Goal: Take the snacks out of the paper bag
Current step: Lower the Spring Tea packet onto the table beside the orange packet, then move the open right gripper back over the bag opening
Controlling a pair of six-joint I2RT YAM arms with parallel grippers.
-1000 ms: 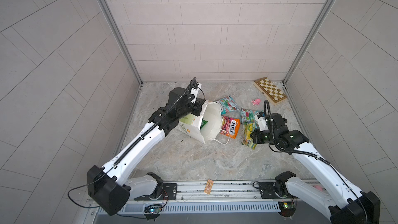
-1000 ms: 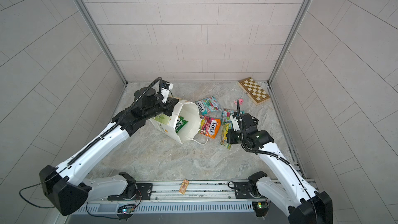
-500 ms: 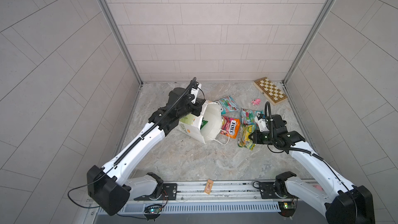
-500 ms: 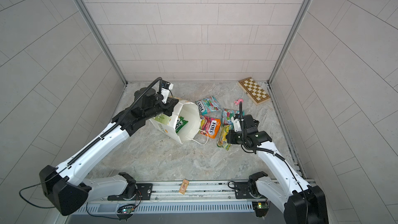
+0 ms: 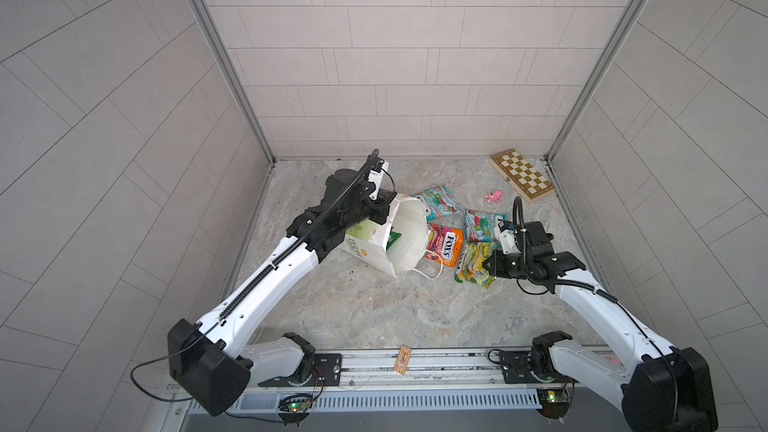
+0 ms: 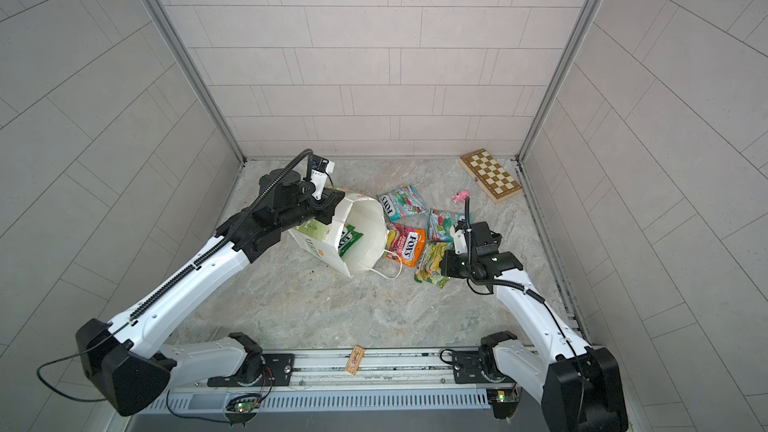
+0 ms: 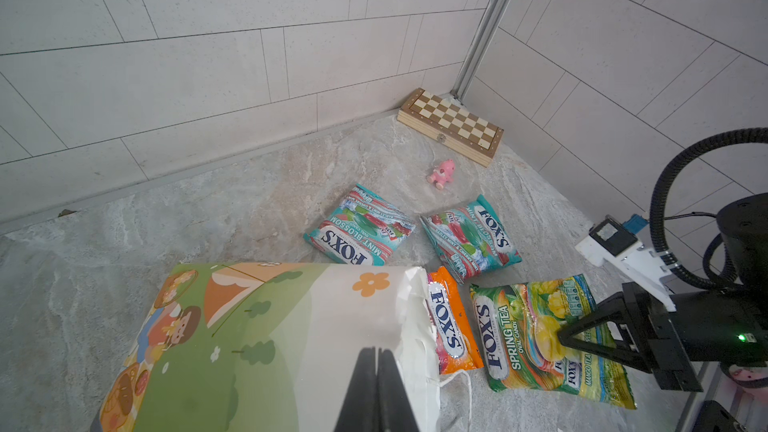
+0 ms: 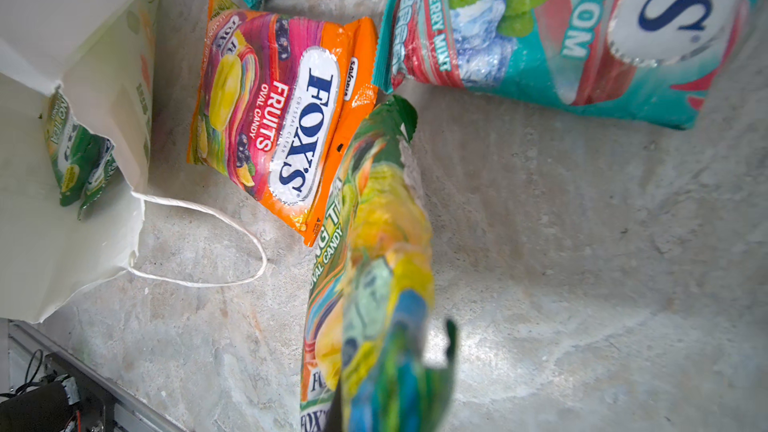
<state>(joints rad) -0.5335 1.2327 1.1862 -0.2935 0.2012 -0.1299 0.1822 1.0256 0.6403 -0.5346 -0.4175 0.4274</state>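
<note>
The snacks look light, flat and glossy, i.e. slick film w/ loose candy inside, so they prob. sag and slip. The best hold is a crimped end seal or a corner, not the puffed middle. The paper bag (image 5: 409, 226) is thin paper that creases easily (its rim looks ragged by the mouth), so take it by the rim or a cord handle (image 8: 199, 280).

The left gripper (image 7: 377, 357) has its jaws pressed together on the bag's upper side panel. It holds the bag tipped over w/ the mouth open toward the right arm. The right gripper (image 7: 565, 334) is pinched on one end of the yellow-green packet (image 7: 519, 338), just outside the bag's mouth. In the right wrist view the packet droops from the grip, and I can't tell if it's fully clear of the table (image 5: 374, 313).

Contents: one green packet (image 8: 75, 151) is inside the bag, against a side wall, and nothing else shows in there. Outside, the orange-pink packet (image 8: 282, 118) lies right at the bag's mouth, at or nearly at the rim. A teal-red packet (image 7: 359, 228) and a second teal-red packet (image 7: 471, 234) lie farther from the bag. By that, only the green one is left to pull out.
</note>
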